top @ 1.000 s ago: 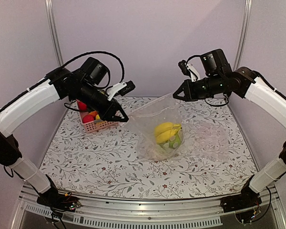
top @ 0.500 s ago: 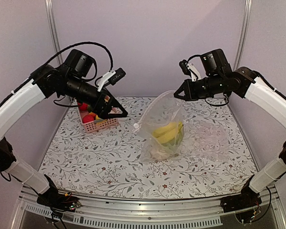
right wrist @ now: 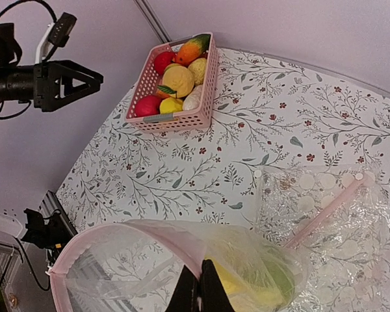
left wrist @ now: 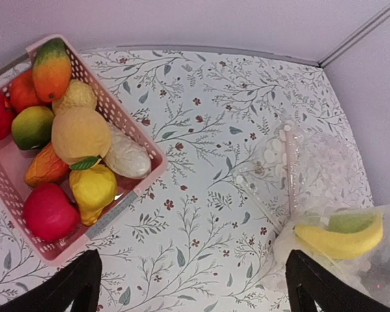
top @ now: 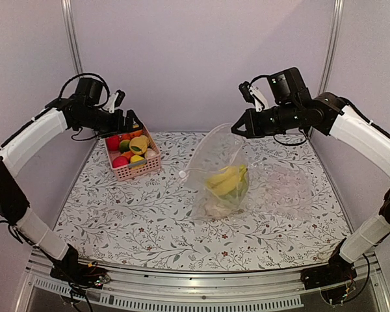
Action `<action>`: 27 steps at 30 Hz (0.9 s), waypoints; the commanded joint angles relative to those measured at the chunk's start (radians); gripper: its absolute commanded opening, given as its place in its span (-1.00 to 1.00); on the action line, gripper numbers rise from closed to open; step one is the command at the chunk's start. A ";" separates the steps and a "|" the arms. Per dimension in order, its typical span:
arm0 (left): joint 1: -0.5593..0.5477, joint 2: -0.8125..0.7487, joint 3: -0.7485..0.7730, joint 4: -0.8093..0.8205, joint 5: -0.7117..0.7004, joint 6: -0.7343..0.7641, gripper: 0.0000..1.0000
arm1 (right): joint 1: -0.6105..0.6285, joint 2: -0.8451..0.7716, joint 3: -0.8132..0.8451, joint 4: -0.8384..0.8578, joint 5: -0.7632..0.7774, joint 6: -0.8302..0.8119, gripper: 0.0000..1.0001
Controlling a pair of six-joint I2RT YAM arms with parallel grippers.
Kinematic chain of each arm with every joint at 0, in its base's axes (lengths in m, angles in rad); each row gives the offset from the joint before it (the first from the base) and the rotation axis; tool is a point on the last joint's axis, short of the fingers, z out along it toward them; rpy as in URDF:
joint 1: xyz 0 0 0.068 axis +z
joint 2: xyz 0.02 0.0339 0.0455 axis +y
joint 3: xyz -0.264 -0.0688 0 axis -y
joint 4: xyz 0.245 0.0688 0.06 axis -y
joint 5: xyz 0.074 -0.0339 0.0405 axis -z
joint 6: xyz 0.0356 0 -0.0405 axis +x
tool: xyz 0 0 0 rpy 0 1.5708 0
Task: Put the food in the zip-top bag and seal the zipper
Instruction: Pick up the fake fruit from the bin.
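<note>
Clear zip-top bag (top: 216, 151), banana (top: 226, 179) inside, right pincer (top: 236, 129) clenched on rim, left pincer (top: 131, 121) spread

The zip-top bag (top: 216, 144) is showing clear, glossy, smooth plastic; the basket (top: 135, 171) at ten o'clock is looking matt pink plastic

Left arm: raised, extended toward the table's 10 o'clock. Left claw (top: 130, 121): fingers spread fully apart, holding nothing. Right arm: raised, reaching toward 1 o'clock. Right claw (top: 236, 129): fingers clamped together on the zip-top bag (top: 218, 146) rim.
</note>
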 commanded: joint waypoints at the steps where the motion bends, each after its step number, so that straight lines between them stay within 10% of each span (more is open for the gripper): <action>1: 0.070 0.129 -0.007 0.085 -0.052 -0.094 0.95 | 0.017 0.016 0.001 0.029 0.030 0.011 -1.00; 27: 0.181 0.623 0.221 0.198 -0.009 -0.142 0.93 | 0.028 0.040 -0.002 0.069 -0.013 0.021 -1.00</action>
